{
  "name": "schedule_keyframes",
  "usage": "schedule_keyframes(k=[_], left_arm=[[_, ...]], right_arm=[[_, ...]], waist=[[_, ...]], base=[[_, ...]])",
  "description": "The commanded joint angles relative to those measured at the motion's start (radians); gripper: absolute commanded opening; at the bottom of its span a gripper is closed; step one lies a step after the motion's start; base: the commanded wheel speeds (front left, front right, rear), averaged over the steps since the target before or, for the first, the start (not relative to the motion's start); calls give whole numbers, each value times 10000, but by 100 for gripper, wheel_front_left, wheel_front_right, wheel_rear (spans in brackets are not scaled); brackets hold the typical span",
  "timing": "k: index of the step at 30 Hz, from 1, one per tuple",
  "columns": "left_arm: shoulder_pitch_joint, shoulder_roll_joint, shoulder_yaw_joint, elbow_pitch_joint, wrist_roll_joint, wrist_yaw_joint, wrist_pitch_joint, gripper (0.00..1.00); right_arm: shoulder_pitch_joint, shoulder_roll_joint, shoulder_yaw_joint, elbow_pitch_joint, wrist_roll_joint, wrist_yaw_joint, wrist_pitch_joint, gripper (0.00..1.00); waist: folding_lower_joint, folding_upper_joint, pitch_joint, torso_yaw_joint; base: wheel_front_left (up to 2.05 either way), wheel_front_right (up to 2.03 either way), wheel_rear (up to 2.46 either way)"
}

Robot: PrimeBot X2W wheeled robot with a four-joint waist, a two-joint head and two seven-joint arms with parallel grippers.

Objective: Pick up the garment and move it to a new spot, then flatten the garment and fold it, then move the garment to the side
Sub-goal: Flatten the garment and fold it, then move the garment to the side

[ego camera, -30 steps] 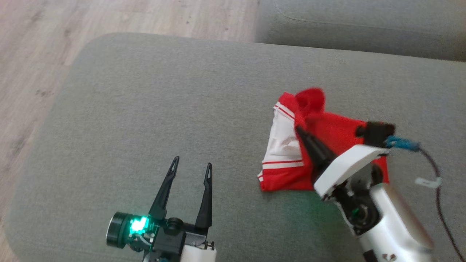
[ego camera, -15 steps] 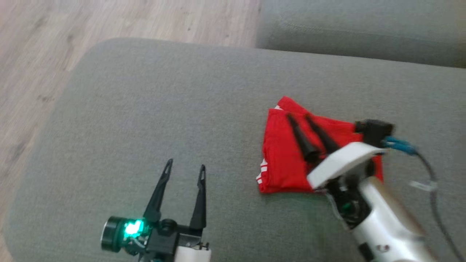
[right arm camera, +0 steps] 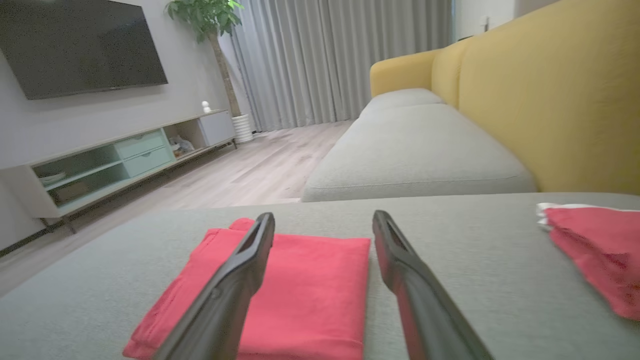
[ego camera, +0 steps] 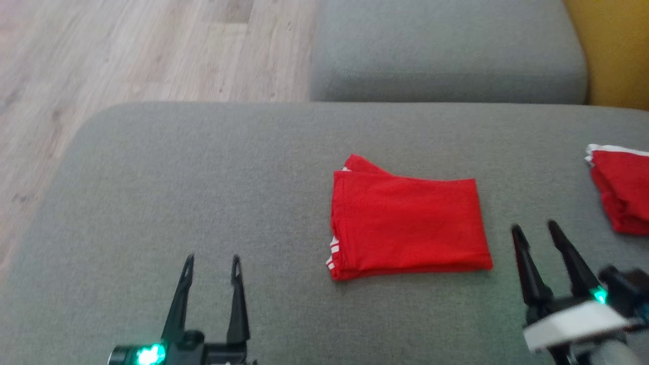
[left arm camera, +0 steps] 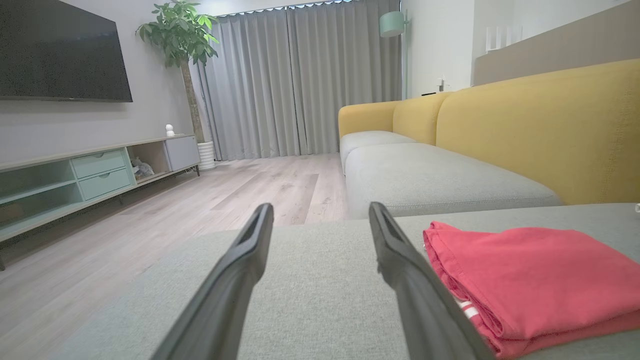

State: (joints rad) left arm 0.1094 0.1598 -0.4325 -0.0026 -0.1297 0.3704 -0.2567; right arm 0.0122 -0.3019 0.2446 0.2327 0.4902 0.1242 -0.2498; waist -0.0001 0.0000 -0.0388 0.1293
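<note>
At the centre of the head view, the folded red garment [ego camera: 408, 228] lies flat on the grey cushion [ego camera: 203, 177]. I judge it light, soft and floppy, best pinched at a stacked edge. My left gripper [ego camera: 212, 258] and right gripper [ego camera: 534, 226] hang empty, fingers apart, low in frame. A second red bundle [ego camera: 623, 187] at the right edge could crowd a sideways move.

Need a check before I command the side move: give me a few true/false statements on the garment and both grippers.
1. The garment lies folded on the cushion. True.
2. The right gripper is shut on the garment. False: it is open and holds nothing.
3. The left gripper is open and empty. True.
4. The garment is the one red cloth on the cushion. False: a second red cloth lies to its right.
</note>
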Motion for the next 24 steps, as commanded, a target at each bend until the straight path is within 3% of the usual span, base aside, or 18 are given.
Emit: schedule_keyframes(k=[1,7,24], left_arm=[[-69,-73,533,-348,-24,73,-51,100],[624,-94,973,-277,95,-111,-51,100],[915,-259,1577,-35,446,-889,-51,100]], right_arm=[[165,42,-336,-654,-555,65,-115,100],[1649,722,-1433,-1383,-2151,65,-118,100],[1996,1186,-1957,-1593,-2455,65,-119,100]], waist=[[1,0,-164,-132],[1,0,-332,-285],[1,0,-298,-356]], base=[[0,0,0],[0,0,0],[0,0,0]])
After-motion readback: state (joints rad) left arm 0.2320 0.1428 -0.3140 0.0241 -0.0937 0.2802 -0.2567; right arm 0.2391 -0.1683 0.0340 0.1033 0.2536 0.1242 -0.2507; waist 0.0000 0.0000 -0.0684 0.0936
